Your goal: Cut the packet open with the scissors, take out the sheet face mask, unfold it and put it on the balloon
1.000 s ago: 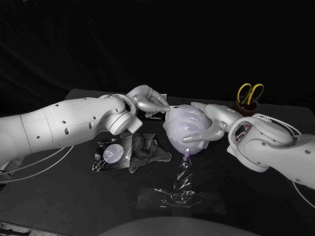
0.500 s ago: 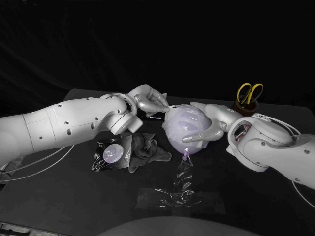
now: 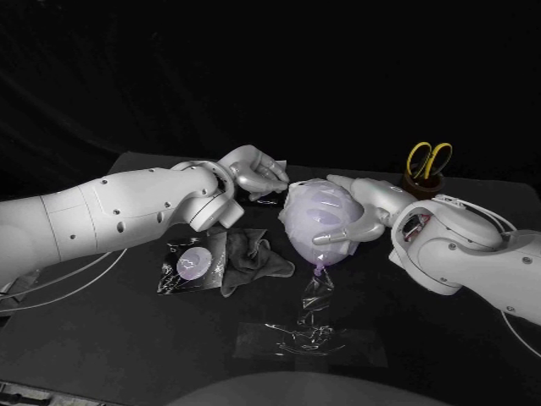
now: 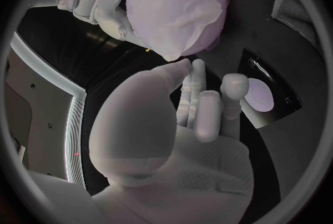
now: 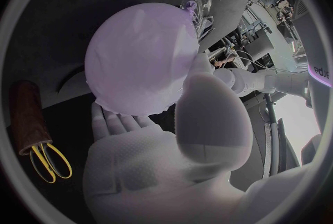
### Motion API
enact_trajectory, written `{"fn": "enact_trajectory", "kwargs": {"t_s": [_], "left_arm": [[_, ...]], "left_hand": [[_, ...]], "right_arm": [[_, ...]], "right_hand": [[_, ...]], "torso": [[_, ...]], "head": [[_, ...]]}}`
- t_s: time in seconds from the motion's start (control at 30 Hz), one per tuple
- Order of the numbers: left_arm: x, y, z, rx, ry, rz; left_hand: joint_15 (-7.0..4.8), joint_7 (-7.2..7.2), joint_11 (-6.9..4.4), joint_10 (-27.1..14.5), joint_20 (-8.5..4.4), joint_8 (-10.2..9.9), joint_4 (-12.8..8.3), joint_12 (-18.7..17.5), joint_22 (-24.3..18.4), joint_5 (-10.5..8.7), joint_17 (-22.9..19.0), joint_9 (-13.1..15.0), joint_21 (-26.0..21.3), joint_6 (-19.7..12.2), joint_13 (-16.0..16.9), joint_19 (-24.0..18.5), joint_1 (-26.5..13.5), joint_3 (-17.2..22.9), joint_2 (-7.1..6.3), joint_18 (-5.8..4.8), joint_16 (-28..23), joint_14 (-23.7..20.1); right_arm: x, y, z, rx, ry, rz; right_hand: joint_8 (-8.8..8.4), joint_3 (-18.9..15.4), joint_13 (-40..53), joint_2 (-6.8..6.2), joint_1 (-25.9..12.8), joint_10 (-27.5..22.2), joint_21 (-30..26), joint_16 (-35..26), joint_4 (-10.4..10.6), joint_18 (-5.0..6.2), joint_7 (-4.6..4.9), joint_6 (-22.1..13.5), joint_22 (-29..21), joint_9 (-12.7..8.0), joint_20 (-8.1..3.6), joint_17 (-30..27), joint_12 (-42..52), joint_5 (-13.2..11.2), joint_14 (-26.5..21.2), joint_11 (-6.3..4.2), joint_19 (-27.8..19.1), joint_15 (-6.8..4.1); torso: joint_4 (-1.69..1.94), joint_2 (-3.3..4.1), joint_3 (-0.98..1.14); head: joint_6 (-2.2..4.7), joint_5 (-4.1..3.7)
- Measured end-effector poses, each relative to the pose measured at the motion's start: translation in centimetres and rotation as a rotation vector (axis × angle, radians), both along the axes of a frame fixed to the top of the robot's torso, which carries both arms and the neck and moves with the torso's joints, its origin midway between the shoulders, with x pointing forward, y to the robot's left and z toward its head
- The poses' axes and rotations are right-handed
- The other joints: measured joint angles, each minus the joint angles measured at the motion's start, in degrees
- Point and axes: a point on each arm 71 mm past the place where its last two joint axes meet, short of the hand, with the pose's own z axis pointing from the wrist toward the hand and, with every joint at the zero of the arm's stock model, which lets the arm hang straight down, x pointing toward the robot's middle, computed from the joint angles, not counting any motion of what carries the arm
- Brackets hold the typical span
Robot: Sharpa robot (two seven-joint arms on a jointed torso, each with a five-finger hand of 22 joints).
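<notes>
The balloon (image 3: 309,222) is held above the middle of the desk (image 3: 100,338) by the right hand (image 3: 366,211), whose fingers are wrapped round its side. In the right wrist view the balloon (image 5: 142,57) is seen resting against the palm and fingers of that hand (image 5: 173,163), with its knot turned away from the palm. In the left wrist view the sheet face mask (image 4: 180,7) is seen lying over the side of the balloon that faces the left hand (image 4: 177,140); its edge is ragged.

The left hand (image 3: 256,173) is raised just beside the balloon's upper part. Its fingers are drawn close together and pointed toward the upper edge of the mask. Whether anything is pinched between them cannot be told.

The packet (image 3: 192,264) lies flat on the desk beneath the left arm, and a dark cloth (image 3: 248,258) is bunched against it. Crumpled clear film (image 3: 301,326) is seen below the balloon's knot, reaching down to the desk. The scissors (image 3: 429,159) are stood upright in a brown holder (image 3: 419,184) at the far right of the desk.
</notes>
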Motion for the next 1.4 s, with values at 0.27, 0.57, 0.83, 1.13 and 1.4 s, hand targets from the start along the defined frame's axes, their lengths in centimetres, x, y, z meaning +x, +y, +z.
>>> {"fn": "enact_trajectory", "kwargs": {"t_s": [0.27, 0.57, 0.83, 1.13, 1.4], "left_arm": [[0.1, 0.1, -0.4, 0.012, 0.007, 0.002], [0.0, 1.2, -0.7, -0.007, 0.037, 0.000], [-0.4, 1.6, -1.3, -0.054, 0.097, -0.040], [-0.9, 0.8, -2.4, -0.086, 0.151, -0.096], [-1.0, 0.4, -2.5, -0.101, 0.159, -0.115]], "left_hand": [[0.65, 0.27, 0.43, -1.3, 0.56, -0.6, 0.9, 1.4, -1.8, 0.00, -1.8, -0.9, -1.7, -0.4, 0.9, -1.8, -1.6, -1.1, 0.24, -0.01, -0.4, -0.9], [3.86, 1.68, 3.96, -11.3, 3.37, -3.9, 1.3, -6.7, -14.6, 0.00, -34.4, -4.4, -15.1, -0.9, -4.5, -16.1, -2.7, -1.0, 1.05, 1.84, -14.7, -22.2], [4.66, 2.39, 4.50, -11.9, 4.40, -5.1, 1.8, -9.2, -15.7, 0.00, -35.6, -5.8, -17.1, -1.7, -7.0, -17.1, -3.0, -1.7, 0.74, 1.84, -15.9, -24.2], [4.87, 2.39, 4.50, -11.9, 4.60, -5.7, 1.9, -9.9, -16.3, 0.00, -35.8, -6.5, -18.1, -1.7, -8.1, -17.3, -4.3, -4.0, -0.49, 1.82, -15.9, -24.8], [4.87, 2.36, 4.72, -11.6, 4.61, -6.0, 2.1, -10.1, -16.6, 0.00, -35.8, -6.9, -18.4, -1.7, -8.6, -17.3, -4.3, -5.0, -0.51, 1.79, -15.5, -24.8]], "right_arm": [[0.0, 0.0, 0.0, 0.000, 0.000, 0.000], [0.0, 0.0, 0.0, 0.001, -0.001, 0.000], [0.0, 0.0, 0.0, 0.001, -0.001, -0.001], [0.0, 0.1, 0.0, 0.002, -0.002, 0.000], [0.0, 0.0, 0.0, 0.002, -0.002, 0.000]], "right_hand": [[0.00, 0.0, 0.0, 0.00, 0.0, 0.0, 0.0, 0.0, 0.0, 0.00, 0.00, 0.0, 0.0, 0.0, 0.00, 0.0, 0.0, 0.0, 0.0, 0.00, 0.0, 0.00], [0.00, 0.0, 0.0, 0.13, 0.2, 0.0, 0.0, 0.0, 0.0, 0.00, 0.00, 0.0, 0.0, 0.0, 0.00, 0.0, -0.1, -0.3, 0.0, 0.00, 0.0, 0.00], [0.00, 0.0, 0.0, 0.06, 0.5, 0.0, 0.0, 0.0, 0.0, 0.00, 0.00, 0.0, 0.0, 0.0, 0.00, 0.0, -0.1, -0.3, 0.0, 0.00, 0.0, 0.00], [0.00, 0.0, 0.0, 0.06, 0.5, 0.0, 0.0, 0.0, 0.0, 0.00, 0.00, 0.0, 0.0, 0.0, 0.00, 0.0, -0.1, -0.3, 0.0, 0.00, 0.0, 0.00], [0.00, 0.0, 0.0, 0.06, 0.5, 0.0, 0.0, 0.0, 0.0, 0.00, 0.00, 0.0, 0.0, 0.0, 0.00, 0.0, -0.1, -0.3, 0.0, 0.00, 0.0, 0.00]], "torso": [[0.00, 0.01, -0.01], [0.02, 0.00, 0.01], [0.06, -0.01, -0.04], [0.02, -0.01, -0.02], [-0.01, -0.01, 0.03]], "head": [[0.00, -0.02], [-0.05, -0.07], [0.03, -0.14], [0.05, -0.03], [-0.09, 0.05]]}}
